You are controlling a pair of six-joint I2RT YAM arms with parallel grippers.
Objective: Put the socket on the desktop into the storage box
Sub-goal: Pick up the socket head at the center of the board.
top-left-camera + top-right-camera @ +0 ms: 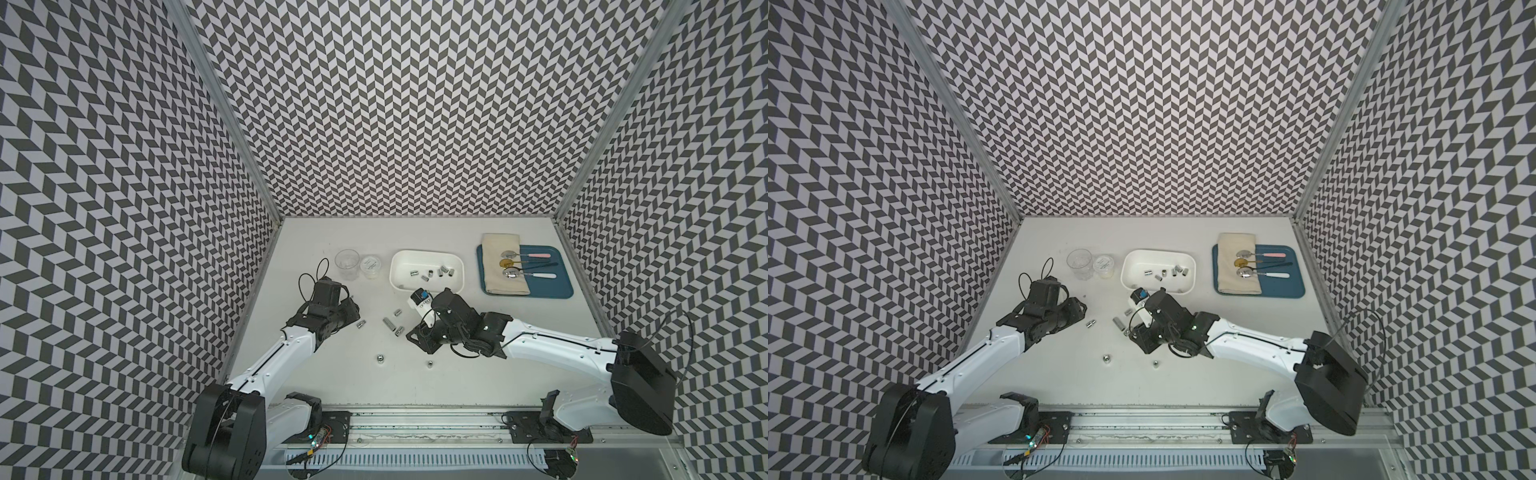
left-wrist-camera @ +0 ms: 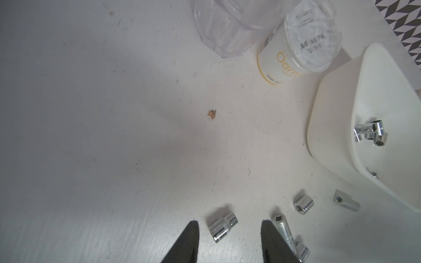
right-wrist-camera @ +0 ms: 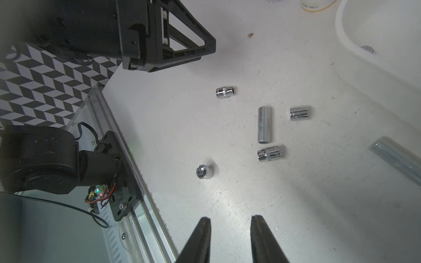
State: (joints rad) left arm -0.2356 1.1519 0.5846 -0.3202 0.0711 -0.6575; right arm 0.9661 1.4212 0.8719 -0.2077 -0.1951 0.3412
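Observation:
Several chrome sockets lie loose on the off-white desktop (image 1: 332, 374). My left gripper (image 2: 229, 224) is open and low over it, with a short socket (image 2: 222, 226) lying between its fingertips, touching neither. The same socket (image 1: 360, 325) sits just off the left gripper (image 1: 354, 315) in a top view. A long socket (image 2: 282, 232) lies on the desktop, clear of the fingers. My right gripper (image 3: 230, 218) is open and empty over bare desktop, near the table's middle (image 1: 420, 341). Beyond it lie a long socket (image 3: 264, 124) and an upright one (image 3: 204, 171). The white storage box (image 1: 399, 266) holds several sockets (image 1: 432, 274).
A clear cup (image 1: 347, 262) and a small lidded jar (image 1: 370, 266) stand left of the box. At the back right a blue tray (image 1: 552, 286) carries a folded cloth and spoons. Two sockets (image 1: 380, 358) sit nearer the front rail. Chevron walls close three sides.

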